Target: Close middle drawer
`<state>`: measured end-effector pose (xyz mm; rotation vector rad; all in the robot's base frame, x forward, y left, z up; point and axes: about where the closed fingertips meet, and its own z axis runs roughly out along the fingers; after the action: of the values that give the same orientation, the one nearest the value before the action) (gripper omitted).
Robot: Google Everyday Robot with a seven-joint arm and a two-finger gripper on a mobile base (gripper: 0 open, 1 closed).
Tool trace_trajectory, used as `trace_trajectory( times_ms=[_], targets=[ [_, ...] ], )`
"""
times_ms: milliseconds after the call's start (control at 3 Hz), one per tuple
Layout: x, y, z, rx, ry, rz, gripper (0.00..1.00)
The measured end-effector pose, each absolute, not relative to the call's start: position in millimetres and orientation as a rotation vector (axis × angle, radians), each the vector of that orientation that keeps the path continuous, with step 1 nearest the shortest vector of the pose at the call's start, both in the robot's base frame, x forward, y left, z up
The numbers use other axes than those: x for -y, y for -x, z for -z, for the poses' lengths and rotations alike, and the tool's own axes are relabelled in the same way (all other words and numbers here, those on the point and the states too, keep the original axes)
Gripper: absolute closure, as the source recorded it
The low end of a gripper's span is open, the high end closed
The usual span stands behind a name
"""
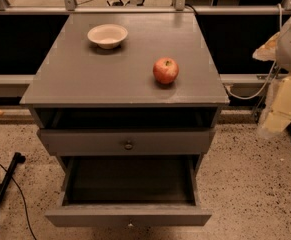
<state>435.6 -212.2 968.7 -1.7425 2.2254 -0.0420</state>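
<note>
At right edge, cropped gripper; middle drawer open

Cabinet: grey wooden cabinet on a speckled floor.
Middle drawer: grey wooden middle drawer, pulled far out, its deep dark box showing, with a small round knob on its front.
Uppermost drawer: grey front with the same kind of knob, dark gap above it.
Top: white round bowl at back left; red apple right of centre, well apart.
Gripper: cream gripper at the right edge, beside the cabinet, touching nothing.
</note>
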Motion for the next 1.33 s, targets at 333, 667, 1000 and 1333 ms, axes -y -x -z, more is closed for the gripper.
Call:
trace_trajectory(
  times_ms=[333,667,1000,1333],
  targets=[
    [189,-422,-947,-2.149,1.778,-0.071,0.00],
    [144,-399,-898,-2.022,1.758,-0.264,0.00],
    [117,-378,-865,-2.004,1.728,-0.416,0.00],
    [116,-377,-864,-2.008,1.737,-0.426,0.00]
  ],
)
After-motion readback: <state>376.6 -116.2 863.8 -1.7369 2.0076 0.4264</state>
